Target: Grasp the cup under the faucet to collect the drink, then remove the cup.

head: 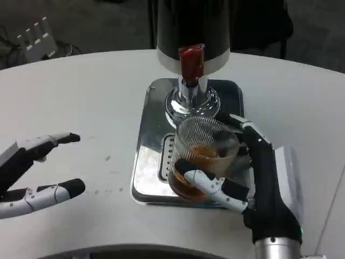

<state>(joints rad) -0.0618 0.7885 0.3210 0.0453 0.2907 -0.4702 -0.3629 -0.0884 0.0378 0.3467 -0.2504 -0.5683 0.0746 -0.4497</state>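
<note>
A ribbed clear glass cup [204,156] with amber drink in its bottom is held above the shiny metal drip tray [148,172], just in front of the chrome faucet [191,100] with its red lever [191,60]. My right hand [253,183] grips the cup from the right, one finger curled across its front base and another along its far side. My left hand [35,170] hovers over the white table at the left, empty, with fingers spread apart.
The black dispenser body [193,27] rises behind the faucet. A white device with upright prongs lies at the far left off the table. The round white table [91,97] stretches around the tray.
</note>
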